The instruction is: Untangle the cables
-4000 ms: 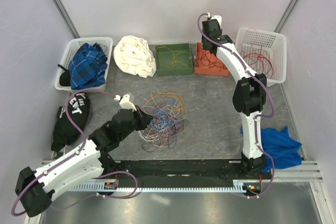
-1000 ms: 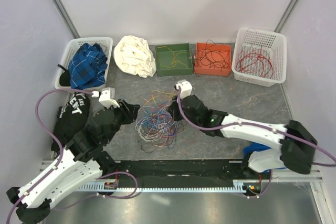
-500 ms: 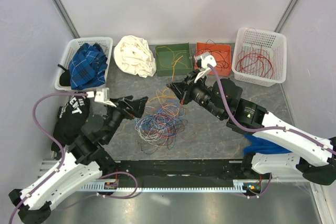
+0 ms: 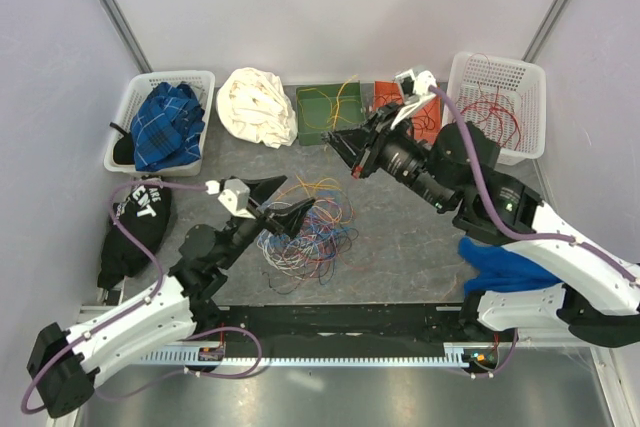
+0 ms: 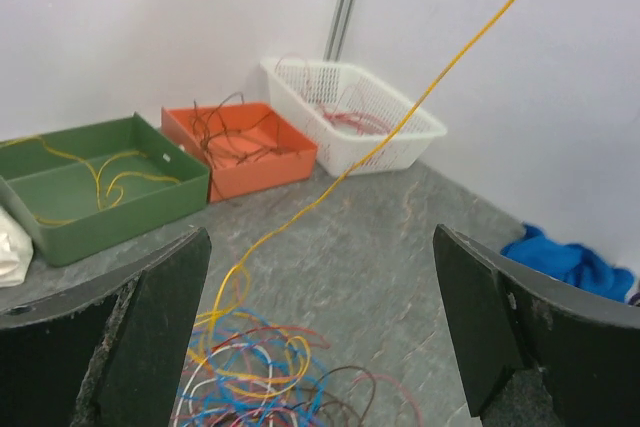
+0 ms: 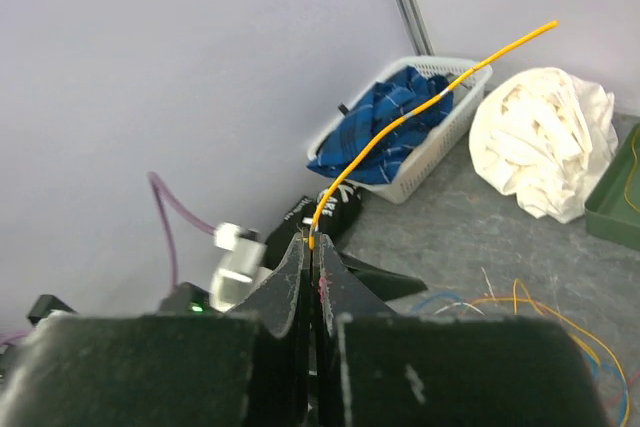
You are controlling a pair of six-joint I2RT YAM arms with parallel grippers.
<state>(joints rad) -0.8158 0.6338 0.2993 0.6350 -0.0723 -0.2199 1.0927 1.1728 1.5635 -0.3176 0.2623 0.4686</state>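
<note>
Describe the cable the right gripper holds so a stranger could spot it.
Find the tangled pile of cables on the table. One yellow strand runs up from it into the shut jaws of the right gripper. It alone is lifted and taut; the rest lie loose.

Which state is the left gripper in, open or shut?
Open. In the left wrist view the left gripper has its two fingers far apart, gripping nothing; the yellow cable runs beyond them.

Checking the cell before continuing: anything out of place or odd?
Clothing lies loose on the table: a blue cloth by the right arm's base, a black garment at far left. Nothing looks spilled or damaged.
</note>
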